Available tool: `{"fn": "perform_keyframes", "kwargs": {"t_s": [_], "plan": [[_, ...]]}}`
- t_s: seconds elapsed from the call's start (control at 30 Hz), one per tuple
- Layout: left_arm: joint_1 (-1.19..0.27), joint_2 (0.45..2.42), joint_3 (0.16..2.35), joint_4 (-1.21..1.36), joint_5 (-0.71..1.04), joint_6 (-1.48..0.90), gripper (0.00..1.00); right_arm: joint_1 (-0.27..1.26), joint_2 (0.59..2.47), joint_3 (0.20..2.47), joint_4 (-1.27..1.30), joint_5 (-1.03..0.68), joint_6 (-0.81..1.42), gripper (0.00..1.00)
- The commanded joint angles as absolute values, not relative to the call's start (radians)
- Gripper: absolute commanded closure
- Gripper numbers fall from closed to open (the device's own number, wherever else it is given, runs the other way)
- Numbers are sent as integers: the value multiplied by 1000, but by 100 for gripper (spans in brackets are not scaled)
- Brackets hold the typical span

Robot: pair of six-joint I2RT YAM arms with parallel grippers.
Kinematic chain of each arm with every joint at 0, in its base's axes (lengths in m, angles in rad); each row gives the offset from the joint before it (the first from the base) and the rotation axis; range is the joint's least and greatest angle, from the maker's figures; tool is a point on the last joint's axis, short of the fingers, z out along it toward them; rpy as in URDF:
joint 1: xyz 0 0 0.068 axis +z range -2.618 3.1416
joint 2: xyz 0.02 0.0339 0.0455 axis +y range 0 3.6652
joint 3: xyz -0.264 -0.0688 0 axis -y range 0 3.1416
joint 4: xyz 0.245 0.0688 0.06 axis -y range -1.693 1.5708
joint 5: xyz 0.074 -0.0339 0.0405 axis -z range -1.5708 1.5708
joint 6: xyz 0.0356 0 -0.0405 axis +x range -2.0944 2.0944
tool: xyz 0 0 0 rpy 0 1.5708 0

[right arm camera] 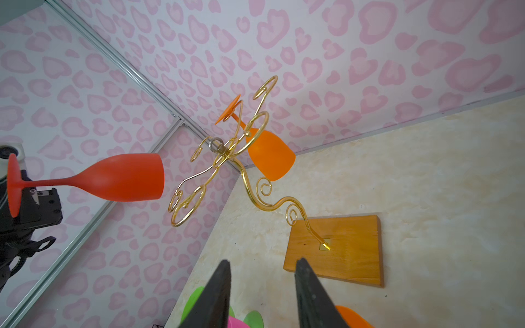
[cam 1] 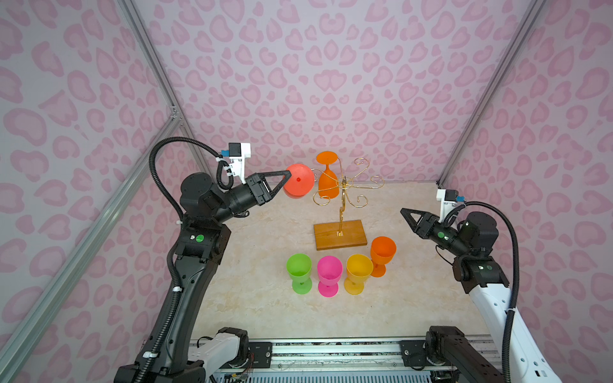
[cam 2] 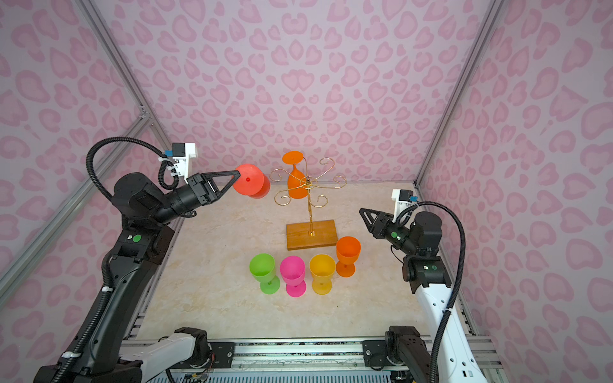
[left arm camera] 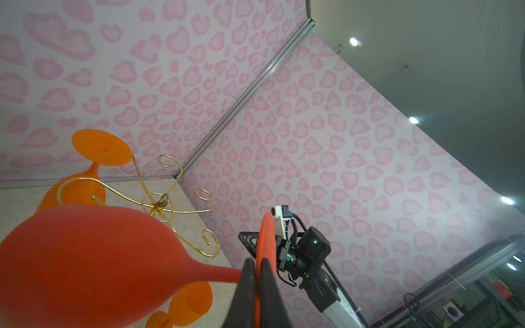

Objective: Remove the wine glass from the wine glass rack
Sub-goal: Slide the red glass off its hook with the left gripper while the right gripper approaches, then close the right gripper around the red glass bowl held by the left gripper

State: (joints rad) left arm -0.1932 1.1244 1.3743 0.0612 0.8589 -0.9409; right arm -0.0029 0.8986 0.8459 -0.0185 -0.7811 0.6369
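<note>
red glass [left arm camera: 85,264] bowl cut at edge | green glass [right arm camera: 193,299] behind right pincer [right arm camera: 263,260]

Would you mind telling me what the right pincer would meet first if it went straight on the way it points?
Probably the wine glass rack: the open right pincer aims at the lower part of its wavy gold post, though depth is unclear.

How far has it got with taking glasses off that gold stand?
Looks done: green, pink, yellow and orange glasses stand on the table. In hand: the left jaws grip the red glass by its foot, just clear of the rack. Left: setting it down; the hanging orange glass.
</note>
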Motion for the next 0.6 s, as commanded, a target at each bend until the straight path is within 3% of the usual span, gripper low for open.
{"fn": "perform_keyframes", "kwargs": {"t_s": [0.0,0.57], "plan": [[-221,1127,1381,246,886,-1034,97,47,925,862,104,-764,656,60],[-379,1323,1307,900,915,-1469,97,200,1065,895,533,-817,821,51]]}}
